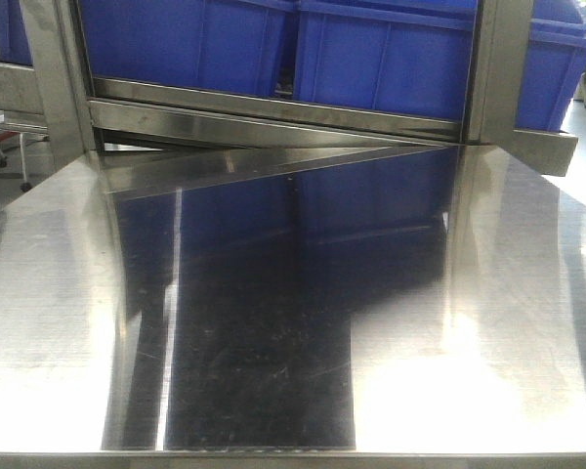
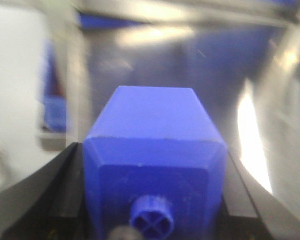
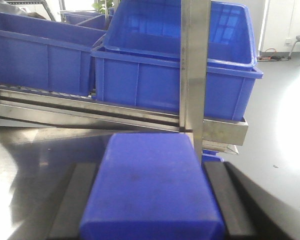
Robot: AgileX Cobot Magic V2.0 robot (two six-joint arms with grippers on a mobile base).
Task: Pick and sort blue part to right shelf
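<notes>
Evidently the blue part is already in hand: the right gripper is closed on it, with a black finger pressed flat against each side, so the jaws stand only as wide as the body. I take this flat-sided piece for the one to be sorted. The left gripper is likewise clamped, but on a squat blue block with bevelled corners and a tiny round knob facing its camera, which does not fit. The next move turns on how the part lies to the shelf. The shelf is dead ahead of the right gripper, its front rail crosses the view above the part's far edge, and an open blue bin sits beyond it. An upright steel post rises just right of the part's centre line, so a straight push forward looks likely to meet it. Going up and a little left should clear it into the bin. The part's long axis seems to run along the fingers, from the wrist toward the shelf, lying level. Which end leads I cannot tell, since no cap shows. The front view takes in only the steel table and the shelf, with neither gripper in it.
</notes>
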